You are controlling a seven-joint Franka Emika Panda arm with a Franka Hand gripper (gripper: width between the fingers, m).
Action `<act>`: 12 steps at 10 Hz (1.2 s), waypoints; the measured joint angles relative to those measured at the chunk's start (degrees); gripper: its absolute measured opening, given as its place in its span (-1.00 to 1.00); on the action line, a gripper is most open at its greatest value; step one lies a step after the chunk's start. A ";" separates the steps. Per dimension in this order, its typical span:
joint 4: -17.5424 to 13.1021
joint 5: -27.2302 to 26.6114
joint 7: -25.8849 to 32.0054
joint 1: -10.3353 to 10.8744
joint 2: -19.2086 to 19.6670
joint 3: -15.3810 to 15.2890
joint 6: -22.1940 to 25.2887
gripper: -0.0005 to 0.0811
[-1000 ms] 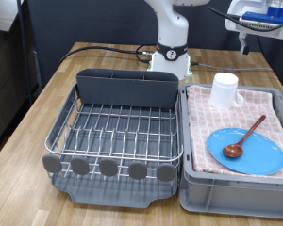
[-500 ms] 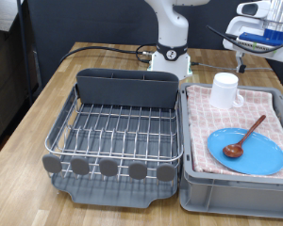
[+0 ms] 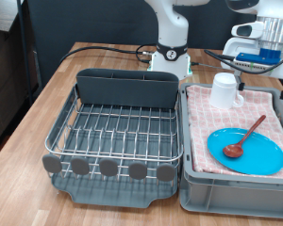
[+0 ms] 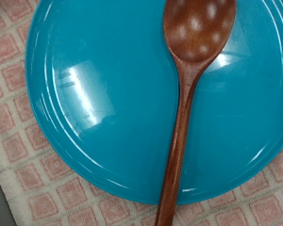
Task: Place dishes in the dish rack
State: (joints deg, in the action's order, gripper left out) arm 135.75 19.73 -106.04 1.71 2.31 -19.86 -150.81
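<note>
Wooden spoon [image 4: 187,104] lies across the blue plate [image 4: 94,104] on the pink cloth [image 3: 274,105] beside the empty dish rack [image 3: 118,132]; gripper [image 3: 255,56] hovers above, probably centred, jaw state unclear; pinch the handle mid-length, squarely across.

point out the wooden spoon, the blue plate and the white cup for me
wooden spoon [image 4: 187,104], wrist view, on the handle just below the bowl
blue plate [image 3: 259,158], exterior view, on bare glaze on the side toward the exterior view's right of the spoon
white cup [image 3: 224,90], exterior view, on the middle of its side wall
</note>
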 joint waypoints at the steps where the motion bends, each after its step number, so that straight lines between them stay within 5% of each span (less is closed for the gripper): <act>1: 0.26 -0.31 1.57 -0.05 0.70 0.27 -0.95 0.98; 12: 1.23 3.54 1.56 0.20 7.62 2.81 -9.11 0.98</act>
State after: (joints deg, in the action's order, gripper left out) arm 136.99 23.27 -104.48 1.91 9.93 -17.05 -159.92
